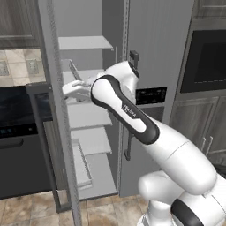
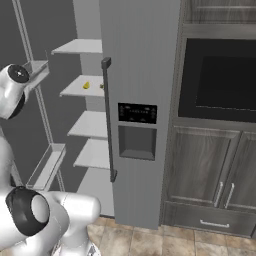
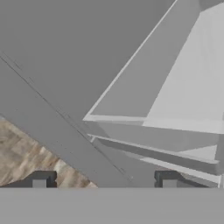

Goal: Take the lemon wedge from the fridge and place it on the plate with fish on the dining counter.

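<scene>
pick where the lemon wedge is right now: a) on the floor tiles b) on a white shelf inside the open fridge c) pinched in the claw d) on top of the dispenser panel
b: in the right base view the lemon wedge lies as a tiny yellow piece on a white inner shelf of the open fridge, second shelf from the top, well above the floor and left of the black dispenser panel.

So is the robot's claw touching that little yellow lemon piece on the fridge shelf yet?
Apart. In the hand view the gripper has nothing between its open fingertips, just shelves ahead. In the right base view the lemon wedge lies on its shelf beside a small brownish item.
</scene>
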